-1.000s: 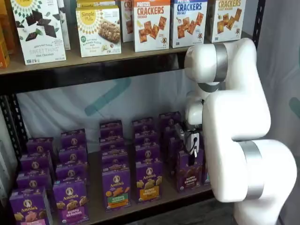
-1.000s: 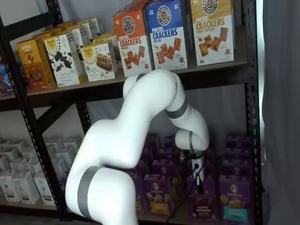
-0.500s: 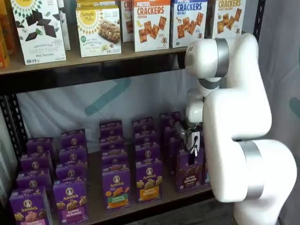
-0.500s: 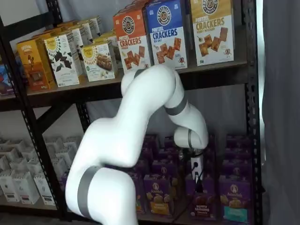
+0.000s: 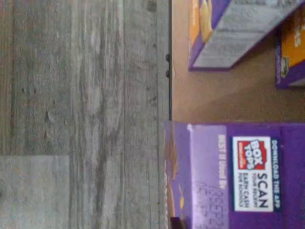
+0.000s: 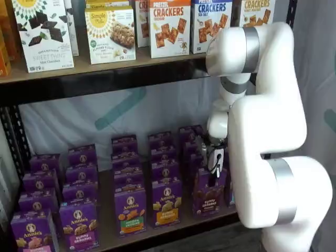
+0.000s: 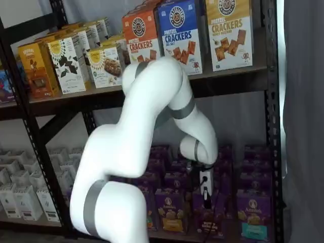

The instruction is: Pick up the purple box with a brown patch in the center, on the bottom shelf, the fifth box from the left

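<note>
The purple box [image 6: 208, 197] with the brown "bunny grahams" patch stands at the front right of the bottom shelf [image 6: 105, 212]. In both shelf views my gripper [image 6: 214, 167] comes down onto its top and appears closed on it. The box also shows below the gripper [image 7: 205, 195] in a shelf view [image 7: 208, 224]. In the wrist view the box top [image 5: 238, 176] with its Box Tops label reaches the board's [image 5: 224, 95] front edge, and no fingers show.
A purple box with an orange patch [image 6: 167, 202] stands just left of the held box, and one with a teal patch [image 7: 252, 216] to its right. More purple boxes stand behind. Cracker boxes [image 6: 169, 26] fill the higher shelf. Grey wood floor [image 5: 86, 95] lies below.
The gripper and the purple box have shifted together a little to the left and toward the shelf's front edge. The arm's upper joints have risen and turned.
</note>
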